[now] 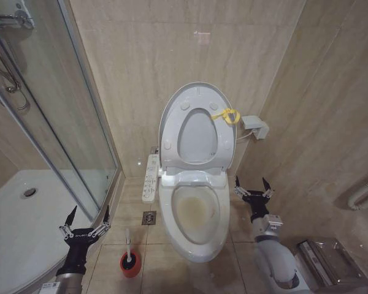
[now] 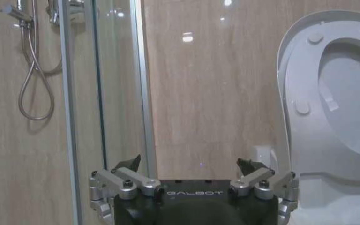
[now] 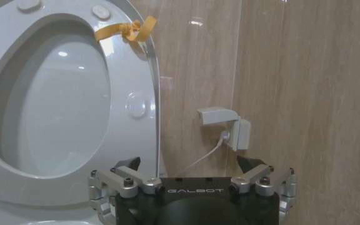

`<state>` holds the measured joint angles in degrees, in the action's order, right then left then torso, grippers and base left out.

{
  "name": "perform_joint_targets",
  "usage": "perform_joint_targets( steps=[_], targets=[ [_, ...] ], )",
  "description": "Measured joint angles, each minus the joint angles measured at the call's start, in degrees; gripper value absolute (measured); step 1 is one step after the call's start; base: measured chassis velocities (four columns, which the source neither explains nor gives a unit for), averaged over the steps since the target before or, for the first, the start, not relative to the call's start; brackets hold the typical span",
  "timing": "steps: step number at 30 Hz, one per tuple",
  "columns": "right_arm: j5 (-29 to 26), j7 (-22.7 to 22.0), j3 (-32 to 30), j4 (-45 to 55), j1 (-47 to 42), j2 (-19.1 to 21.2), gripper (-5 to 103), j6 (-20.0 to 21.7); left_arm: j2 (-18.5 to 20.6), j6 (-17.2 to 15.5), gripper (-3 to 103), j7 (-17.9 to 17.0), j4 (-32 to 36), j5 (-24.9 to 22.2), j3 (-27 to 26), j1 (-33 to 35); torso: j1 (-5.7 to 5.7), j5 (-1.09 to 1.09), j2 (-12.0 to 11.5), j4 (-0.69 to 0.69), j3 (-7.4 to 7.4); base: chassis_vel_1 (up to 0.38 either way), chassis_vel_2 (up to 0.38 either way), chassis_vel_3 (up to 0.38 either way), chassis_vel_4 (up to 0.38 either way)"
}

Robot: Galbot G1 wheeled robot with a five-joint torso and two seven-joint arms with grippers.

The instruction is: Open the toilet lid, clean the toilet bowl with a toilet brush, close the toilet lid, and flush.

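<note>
The toilet bowl (image 1: 196,214) is sitting at the centre of the head view, a white elongated oval basin showing a yellowish-brown stain across its inside. Rising at its twelve o'clock, the toilet lid (image 1: 172,113) is standing upright against the tiled wall (image 1: 135,73), glossy and white, with the seat ring (image 1: 196,160) lying raised against it and small round bumpers facing the room. A yellow loop (image 1: 227,115) is hanging at the lid's edge, toward two o'clock.

The toilet brush (image 1: 128,245) is standing at about eight o'clock from the bowl, its thin white handle poking up out of a small red holder cup (image 1: 130,264) on the floor.

The left gripper (image 1: 86,222) is hovering with its fingers spread apart and holding nothing; the brush is sitting near it at roughly four o'clock, apart from the fingers. The right gripper (image 1: 252,187) is hanging just beside the bowl's rim at three o'clock, its fingers likewise spread and empty, with the lid up at its eleven o'clock.

From the right wrist, the lid (image 3: 61,93) and the loop (image 3: 127,30) are showing ahead of that open gripper (image 3: 189,166).
</note>
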<state>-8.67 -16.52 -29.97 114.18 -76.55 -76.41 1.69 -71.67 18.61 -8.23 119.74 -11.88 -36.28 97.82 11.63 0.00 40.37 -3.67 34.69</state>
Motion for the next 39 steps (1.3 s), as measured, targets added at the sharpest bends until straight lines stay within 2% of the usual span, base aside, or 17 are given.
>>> perform_joint_targets(
  steps=[9, 11, 22, 24, 27, 32, 34, 37, 39],
  targets=[
    [0.2, 0.3, -0.4, 0.2, -1.4, -0.3, 100, -0.7, 0.0, 0.0, 100, 0.0, 0.0, 0.0, 0.0, 0.0, 0.00, 0.00, 0.0, 0.04, 0.00, 0.000, 0.000, 0.000, 0.000],
    [1.0, 1.2, -1.3, 0.6, -4.7, -1.1, 100, -2.4, 0.0, 0.0, 100, 0.0, 0.0, 0.0, 0.0, 0.0, 0.00, 0.01, 0.0, -0.02, 0.00, 0.000, 0.000, 0.000, 0.000],
    [5.3, 6.6, -6.5, 3.5, -22.3, -5.5, 100, -12.6, 0.0, -0.1, 100, 0.0, 0.0, 0.0, 0.0, 0.0, 0.00, 0.01, 0.0, 0.00, -0.01, 0.000, 0.000, 0.000, 0.000],
    [6.2, 7.6, -7.5, 4.1, -25.7, -6.3, 100, -14.5, 0.0, -0.1, 100, 0.0, 0.0, 0.0, 0.0, 0.0, -0.01, -0.01, 0.0, -0.03, -0.01, 0.000, 0.000, 0.000, 0.000],
    [6.4, 7.9, -7.7, 4.2, -26.4, -6.5, 100, -15.0, 0.0, -0.1, 100, 0.0, 0.0, 0.0, 0.0, 0.0, -0.01, 0.00, 0.0, 0.01, -0.01, 0.000, 0.000, 0.000, 0.000],
    [6.4, 8.0, -7.8, 4.2, -26.2, -6.6, 100, -15.3, 0.0, -0.1, 100, 0.0, 0.0, 0.0, 0.0, 0.0, 0.00, 0.00, 0.0, 0.01, 0.00, 0.000, 0.000, 0.000, 0.000],
    [6.3, 8.1, -7.7, 3.4, -24.8, -6.9, 100, -16.0, 0.0, -0.1, 100, 0.0, 0.0, 0.0, 0.0, 0.0, -0.01, -0.02, 0.0, -0.04, 0.00, 0.000, 0.000, 0.000, 0.000],
    [5.4, 8.4, -6.6, -0.6, -17.0, -7.9, 100, -18.9, 0.0, -0.1, 100, 0.0, 0.0, 0.0, 0.0, 0.0, 0.00, 0.03, 0.0, 0.05, 0.00, 0.000, 0.000, 0.000, 0.000],
    [5.2, 8.4, -6.5, -1.2, -15.9, -8.0, 100, -19.3, 0.0, -0.1, 100, 0.0, 0.0, 0.0, 0.0, 0.0, 0.00, 0.00, 0.0, 0.05, 0.00, 0.000, 0.000, 0.000, 0.000]
  ],
)
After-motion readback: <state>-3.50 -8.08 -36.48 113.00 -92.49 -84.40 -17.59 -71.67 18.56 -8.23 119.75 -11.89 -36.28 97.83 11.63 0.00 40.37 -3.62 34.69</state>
